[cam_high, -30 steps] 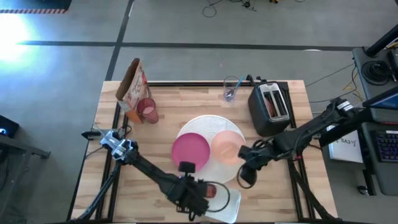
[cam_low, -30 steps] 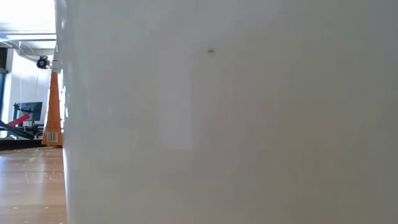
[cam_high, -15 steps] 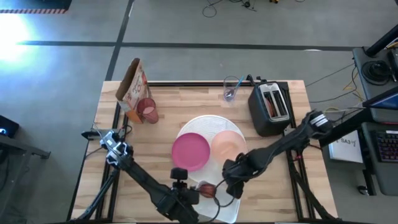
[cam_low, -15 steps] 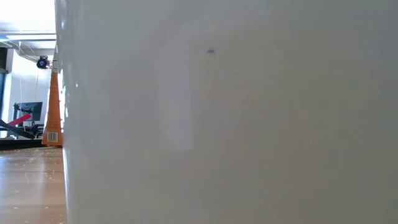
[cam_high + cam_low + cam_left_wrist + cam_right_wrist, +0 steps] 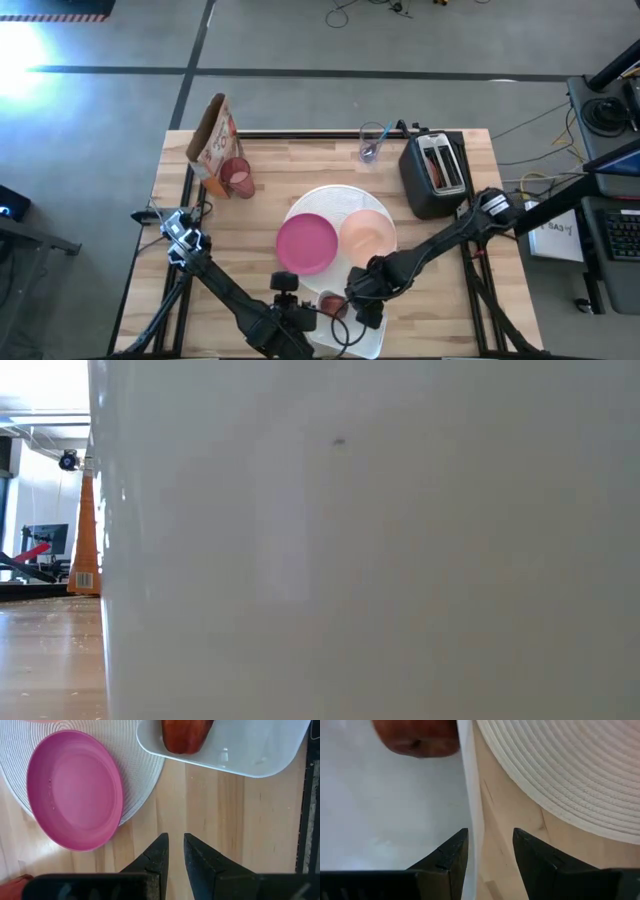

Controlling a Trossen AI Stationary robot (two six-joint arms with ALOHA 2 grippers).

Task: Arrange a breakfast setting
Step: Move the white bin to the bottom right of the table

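Observation:
The large round white plate (image 5: 335, 200), ribbed like woven cord, lies mid-table and carries the magenta plate (image 5: 307, 243) and the peach bowl (image 5: 367, 235). The pink cup (image 5: 238, 178) stands at the far left. A teal-handled spoon (image 5: 383, 132) stands in a clear glass. My right gripper (image 5: 490, 837) is open, with one finger over the inside of the white tub (image 5: 365, 340) and one outside its far rim (image 5: 466, 795). My left gripper (image 5: 175, 842) hangs slightly open above bare wood between the magenta plate (image 5: 75, 790) and the tub (image 5: 250, 750).
A red apple (image 5: 417, 740) lies in the tub at the near edge. The black toaster (image 5: 435, 172) stands at the far right and a cereal bag (image 5: 213, 140) at the far left. The tub's white wall (image 5: 400, 560) fills most of the low view.
My right gripper has gone from beside the peach bowl toward the near edge and the left, tipping further down, to the tub's far rim. My left gripper has drifted a little toward the table's left, off the tub.

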